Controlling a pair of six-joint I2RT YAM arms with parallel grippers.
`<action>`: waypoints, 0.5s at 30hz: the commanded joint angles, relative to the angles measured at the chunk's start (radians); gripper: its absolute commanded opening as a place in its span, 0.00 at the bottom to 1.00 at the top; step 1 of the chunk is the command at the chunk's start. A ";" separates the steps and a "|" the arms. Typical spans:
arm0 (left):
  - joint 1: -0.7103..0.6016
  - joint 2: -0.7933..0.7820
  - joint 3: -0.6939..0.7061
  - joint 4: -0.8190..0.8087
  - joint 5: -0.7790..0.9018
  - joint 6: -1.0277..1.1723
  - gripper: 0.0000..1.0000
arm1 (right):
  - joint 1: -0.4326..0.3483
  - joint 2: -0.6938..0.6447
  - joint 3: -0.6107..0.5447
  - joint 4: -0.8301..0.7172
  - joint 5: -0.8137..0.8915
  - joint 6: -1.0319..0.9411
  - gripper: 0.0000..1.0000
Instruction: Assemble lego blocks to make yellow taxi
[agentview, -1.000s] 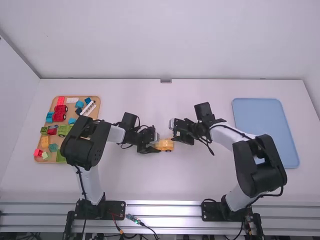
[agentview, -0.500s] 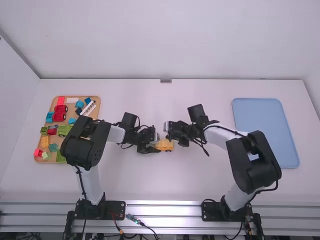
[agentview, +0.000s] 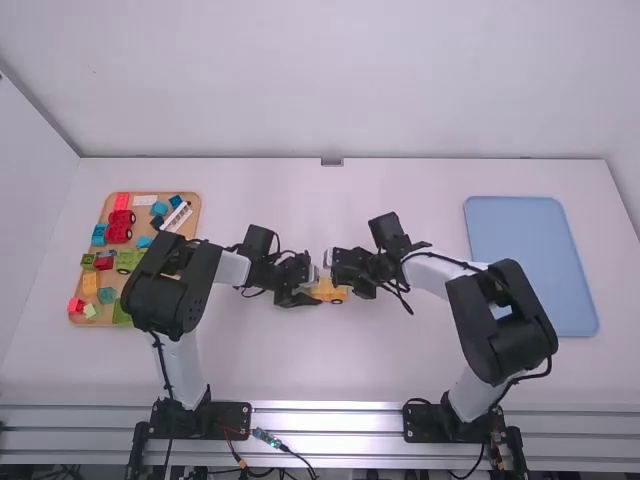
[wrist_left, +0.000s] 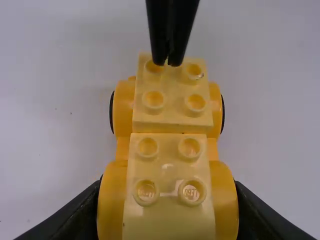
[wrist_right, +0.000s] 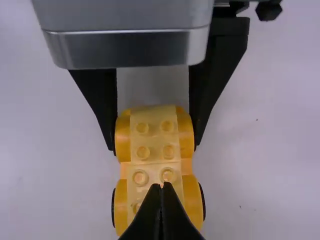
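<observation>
Two studded blocks ride the taxi's wheeled base, one hand bracing while the other bears on the studs

Nearest, the left arm (agentview: 180, 350) and the right arm (agentview: 505, 325) rise from their bases and fold at the elbow, forearms levelling inward so that the two wrists face each other over the middle of the table (agentview: 280, 370). The left hand (wrist_right: 154, 144) grasps one end of the yellow taxi (agentview: 328, 290), a finger on either side of the wheeled base (wrist_left: 120, 107). The right hand (wrist_right: 162, 187) is clenched on nothing, its joined tips angled down at the studs of the outer block (wrist_left: 172, 95); whether they truly press, I cannot tell. The inner block (wrist_left: 169, 167) sits beside it, over the gripped end

I judge this to be the seating step, with assembly well along. The next move likely calls for a short, straight push by the right hand while the left one steadies the base; a push off centre might tip the taxi

Farther out, at the table's sides, lie the wooden board (agentview: 192, 226) of loose pieces, among them a red one (agentview: 119, 225), and the blue tray (agentview: 530, 260), perhaps meant for the finished taxi
</observation>
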 joint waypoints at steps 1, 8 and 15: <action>-0.005 0.010 0.004 -0.007 0.003 0.005 0.44 | 0.000 0.038 -0.007 0.016 0.018 0.031 0.00; -0.005 0.010 0.004 -0.011 0.003 0.003 0.44 | 0.000 0.104 -0.005 0.045 0.022 0.055 0.00; -0.005 0.010 0.004 -0.003 0.003 -0.010 0.44 | 0.000 0.100 -0.005 0.038 0.015 0.056 0.00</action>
